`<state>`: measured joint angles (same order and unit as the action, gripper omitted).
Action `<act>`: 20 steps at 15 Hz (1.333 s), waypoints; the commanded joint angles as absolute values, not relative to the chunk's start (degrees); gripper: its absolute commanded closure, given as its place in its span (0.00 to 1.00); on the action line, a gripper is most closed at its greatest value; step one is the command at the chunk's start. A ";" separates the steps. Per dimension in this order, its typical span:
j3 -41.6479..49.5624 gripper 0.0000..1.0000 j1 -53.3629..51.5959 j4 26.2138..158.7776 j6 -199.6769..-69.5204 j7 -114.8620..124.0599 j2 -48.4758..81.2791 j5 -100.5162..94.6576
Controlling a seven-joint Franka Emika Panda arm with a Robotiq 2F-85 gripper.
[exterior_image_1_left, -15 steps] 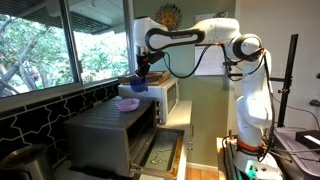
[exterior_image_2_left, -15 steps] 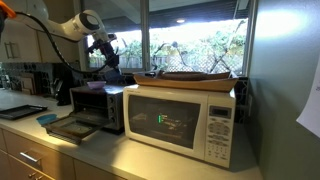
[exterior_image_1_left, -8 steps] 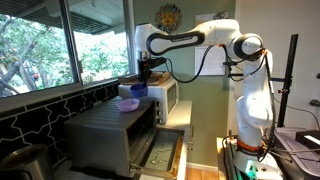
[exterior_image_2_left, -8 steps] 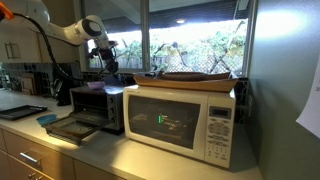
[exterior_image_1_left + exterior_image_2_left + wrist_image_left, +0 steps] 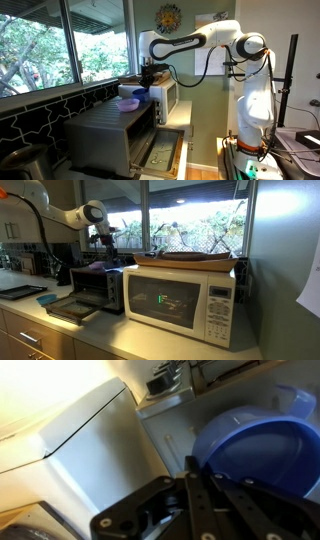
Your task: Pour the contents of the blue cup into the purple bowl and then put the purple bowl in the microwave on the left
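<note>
1. Since a second ago my arm has come down, and the blue plastic cup [image 5: 141, 94] has dropped from above the round purple bowl [image 5: 127, 104] to just beside it.
2. Both are on top of the steel toaster oven [image 5: 100, 130], the bowl on the side away from the microwave.
3. The gripper [image 5: 150, 78] holds the cup, its fingers closed on it.
4. The white microwave [image 5: 170, 98] stands close behind. The oven's drop-down door [image 5: 160, 152] lies open in front.

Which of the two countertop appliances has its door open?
The dark toaster oven, its door folded down; the white microwave beside it is closed.
</note>
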<state>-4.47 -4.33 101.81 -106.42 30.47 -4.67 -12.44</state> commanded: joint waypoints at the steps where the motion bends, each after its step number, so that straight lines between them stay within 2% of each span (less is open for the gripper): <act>1: -4.38 0.99 -3.42 105.90 -108.09 33.22 -7.21 -9.62; 6: -4.40 0.99 -2.89 106.12 -107.56 35.68 -7.25 -8.17; 7: -4.48 0.71 -2.88 105.85 -106.91 36.00 -7.12 -8.20; 8: -4.41 0.69 -2.89 105.81 -107.40 35.80 -7.26 -7.49; 10: -4.50 0.56 -2.91 105.09 -107.15 36.02 -7.53 -7.05; 14: -5.41 0.26 -3.54 103.06 -107.09 34.69 -9.00 -7.23; 17: -7.40 0.04 -4.13 98.13 -100.07 38.17 -7.71 -7.28; 18: -8.25 0.00 -4.49 96.42 -97.22 39.30 -7.00 -7.43; 20: -10.00 0.00 -5.51 94.25 -94.27 39.73 -6.11 -7.90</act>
